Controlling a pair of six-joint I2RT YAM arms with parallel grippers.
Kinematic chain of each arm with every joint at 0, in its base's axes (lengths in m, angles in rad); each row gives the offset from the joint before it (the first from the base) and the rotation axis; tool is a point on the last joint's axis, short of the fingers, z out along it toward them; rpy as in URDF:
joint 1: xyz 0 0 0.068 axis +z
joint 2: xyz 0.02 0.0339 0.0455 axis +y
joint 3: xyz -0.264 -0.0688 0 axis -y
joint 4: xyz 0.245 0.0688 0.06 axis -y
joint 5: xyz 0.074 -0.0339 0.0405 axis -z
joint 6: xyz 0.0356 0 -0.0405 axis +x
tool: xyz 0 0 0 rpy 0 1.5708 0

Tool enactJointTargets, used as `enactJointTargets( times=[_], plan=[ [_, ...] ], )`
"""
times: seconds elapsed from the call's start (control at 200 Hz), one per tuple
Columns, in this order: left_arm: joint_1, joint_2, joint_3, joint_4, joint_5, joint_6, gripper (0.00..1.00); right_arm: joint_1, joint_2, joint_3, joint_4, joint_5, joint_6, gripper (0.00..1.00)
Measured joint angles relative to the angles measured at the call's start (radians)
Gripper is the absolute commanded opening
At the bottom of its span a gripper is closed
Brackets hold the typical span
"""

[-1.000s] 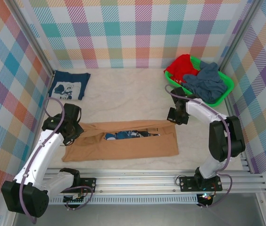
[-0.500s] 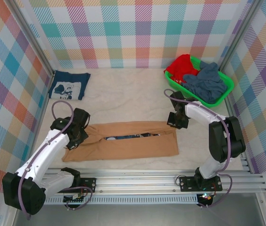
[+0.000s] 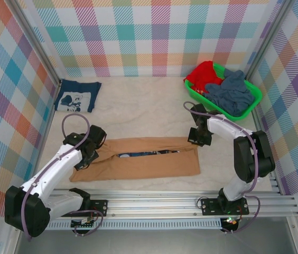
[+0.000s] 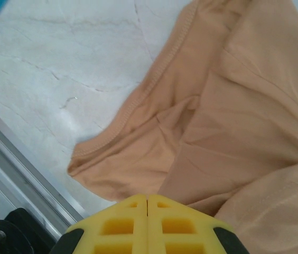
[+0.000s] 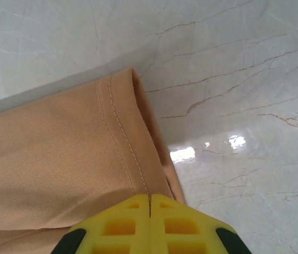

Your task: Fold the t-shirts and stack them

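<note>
Vs a second ago: left gripper had turned a little, and sat over the left end of the tan-orange t-shirt. Right gripper had barely shifted, at the shirt's upper right corner. The far flap had come over with them. The blue print had been a wide patch; it was down to a thin slit in the middle.

Left wrist view: yellow fingers pressed together, tan cloth bunched up into the tips, so pinching the shirt. Right wrist view: same story, tips together on the stitched hem corner, with a shadow under that edge on the table.

Shirt lay as a long folded strip across the lower middle of the frame, just beyond the aluminium rail at the bottom.

Table was white with faint marble-like veins and glossy in spots. Further back, upper left: navy t-shirt, folded flat, white graphic up, well apart from the tan one. Upper right: green basket with a red garment and grey-blue garments heaped in it. Pastel plaid walls on three sides.
</note>
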Motion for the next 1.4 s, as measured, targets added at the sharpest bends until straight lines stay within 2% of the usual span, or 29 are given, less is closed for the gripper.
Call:
enactJointTargets(
  times=[0.29, 0.505, 0.58, 0.82, 0.9, 0.97, 1.12, 1.175, 1.26, 1.405],
  plan=[
    [-0.015, -0.013, -0.014, -0.019, -0.028, -0.027, 0.0, 0.001, 0.002, -0.04, 0.002, -0.001, -0.001, 0.0],
    [-0.032, 0.051, -0.058, 0.028, -0.01, -0.034, 0.0, 0.006, 0.021, -0.044, 0.012, -0.001, -0.001, 0.0],
    [-0.034, 0.068, -0.077, 0.051, 0.0, -0.034, 0.0, 0.007, 0.023, -0.044, 0.013, -0.001, -0.001, 0.06],
    [-0.038, 0.117, -0.098, 0.081, 0.01, -0.035, 0.0, 0.007, 0.023, -0.044, 0.012, 0.0, 0.0, 0.12],
    [-0.039, 0.117, -0.098, 0.079, 0.009, -0.033, 0.15, 0.007, 0.023, -0.044, 0.011, 0.004, 0.008, 0.22],
    [-0.04, 0.116, -0.098, 0.076, 0.008, -0.035, 0.29, 0.007, 0.019, -0.045, 0.008, 0.012, 0.007, 0.24],
    [-0.045, 0.081, -0.062, 0.043, 0.009, -0.046, 0.45, 0.007, -0.039, -0.045, -0.015, 0.033, 0.016, 0.26],
    [-0.045, 0.053, -0.031, 0.037, 0.008, -0.041, 0.47, 0.007, -0.076, -0.045, -0.022, 0.039, 0.023, 0.26],
    [-0.045, 0.012, 0.005, 0.057, 0.013, -0.022, 0.41, 0.008, -0.121, -0.044, -0.029, 0.04, 0.027, 0.24],
    [-0.03, 0.042, 0.004, 0.211, 0.132, 0.05, 0.39, 0.016, -0.11, -0.044, 0.008, -0.02, 0.029, 0.18]
  ],
)
